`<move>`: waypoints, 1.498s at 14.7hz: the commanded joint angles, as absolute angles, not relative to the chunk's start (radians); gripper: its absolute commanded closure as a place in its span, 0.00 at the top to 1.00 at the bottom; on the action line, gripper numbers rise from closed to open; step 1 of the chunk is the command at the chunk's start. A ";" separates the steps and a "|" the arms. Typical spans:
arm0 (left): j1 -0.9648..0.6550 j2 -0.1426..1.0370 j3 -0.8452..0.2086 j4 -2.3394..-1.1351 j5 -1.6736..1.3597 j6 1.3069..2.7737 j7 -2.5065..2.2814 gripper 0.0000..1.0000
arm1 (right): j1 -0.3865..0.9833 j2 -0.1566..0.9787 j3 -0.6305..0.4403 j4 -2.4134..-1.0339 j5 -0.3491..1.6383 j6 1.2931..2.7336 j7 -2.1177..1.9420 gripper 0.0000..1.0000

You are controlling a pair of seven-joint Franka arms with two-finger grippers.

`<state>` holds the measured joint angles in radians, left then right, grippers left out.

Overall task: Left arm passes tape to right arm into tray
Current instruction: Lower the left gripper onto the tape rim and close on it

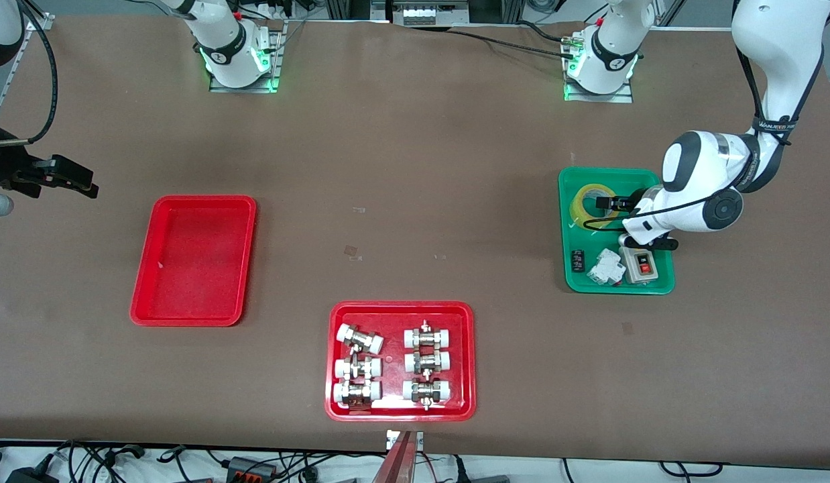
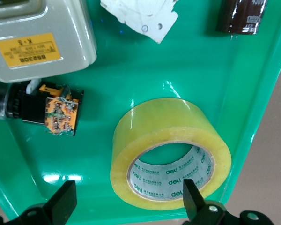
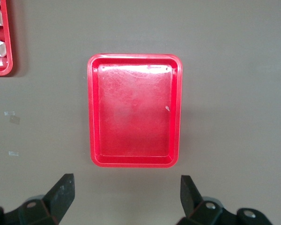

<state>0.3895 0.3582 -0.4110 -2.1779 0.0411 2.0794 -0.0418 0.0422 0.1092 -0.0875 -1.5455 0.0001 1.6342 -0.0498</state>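
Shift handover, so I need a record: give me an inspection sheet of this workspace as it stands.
Surface: brown table, a few small marks.
Job's things: tape in green tray; plain red tray holds nothing visible.
Clutter: red tray of fittings nearest the front camera; switch box, small white part and dark part in green tray.
End effectors: left end effector open, both fingers still above the tape; right end effector open, up in the air beside the plain red tray, waiting.
Cables: black cables near the arm bases.
Surroundings: cables and power strips along the table edge.
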 commanded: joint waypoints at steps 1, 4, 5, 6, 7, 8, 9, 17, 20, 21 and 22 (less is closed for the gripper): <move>0.400 0.333 -0.417 -2.200 0.021 2.101 -0.035 1.00 | 0.038 0.098 -0.086 -1.557 0.014 1.640 -0.057 1.00; 0.402 0.344 -0.416 -2.204 0.026 2.135 -0.034 0.97 | 0.038 0.098 -0.087 -1.557 0.014 1.637 -0.057 1.00; 0.402 0.347 -0.416 -2.204 0.025 2.135 -0.034 0.94 | 0.038 0.098 -0.087 -1.557 0.014 1.638 -0.057 1.00; 0.402 0.347 -0.416 -2.204 0.026 2.135 -0.034 0.93 | 0.038 0.098 -0.087 -1.557 0.014 1.638 -0.057 1.00; 0.402 0.348 -0.414 -2.204 0.028 2.140 -0.034 0.91 | 0.037 0.098 -0.087 -1.557 0.014 1.635 -0.055 1.00; 0.403 0.356 -0.414 -2.206 0.028 2.146 -0.034 0.90 | 0.037 0.098 -0.087 -1.557 0.014 1.634 -0.057 1.00; 0.405 0.360 -0.414 -2.206 0.029 2.149 -0.034 0.89 | 0.037 0.098 -0.087 -1.557 0.014 1.632 -0.057 1.00; 0.426 0.370 -0.414 -2.207 0.031 2.161 -0.034 0.55 | 0.037 0.098 -0.087 -1.555 0.014 1.629 -0.055 1.00; 0.430 0.374 -0.414 -2.207 0.031 2.161 -0.034 0.54 | 0.037 0.098 -0.087 -1.555 0.014 1.629 -0.054 1.00; 0.430 0.374 -0.414 -2.207 0.031 2.161 -0.034 0.51 | 0.037 0.098 -0.087 -1.557 0.014 1.629 -0.054 1.00; 0.430 0.374 -0.416 -2.209 0.031 2.161 -0.032 0.47 | 0.037 0.098 -0.087 -1.557 0.014 1.629 -0.054 1.00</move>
<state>0.4196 0.3754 -0.4083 -2.1988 0.0411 2.1455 -0.0418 0.0416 0.1092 -0.0881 -1.5461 0.0001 1.6324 -0.0498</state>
